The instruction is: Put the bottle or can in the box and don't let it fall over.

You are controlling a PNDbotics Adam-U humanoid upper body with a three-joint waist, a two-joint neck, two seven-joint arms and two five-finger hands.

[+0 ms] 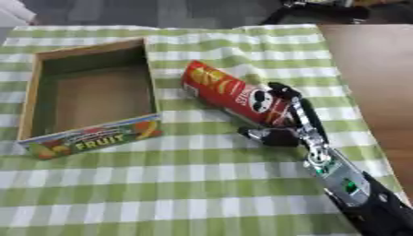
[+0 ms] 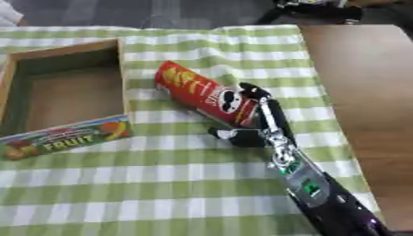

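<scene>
the red cylindrical can [image 1: 230, 94], lying tilted beside the cardboard box [image 1: 32, 99], is half-hidden where the right hand [image 1: 292, 120] is curled round it.

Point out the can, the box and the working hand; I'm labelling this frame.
red can [image 1: 218, 90], left eye view, on its side wall.
box [image 1: 90, 50], left eye view, far rim.
right hand [image 1: 298, 120], left eye view, fingers.
</scene>
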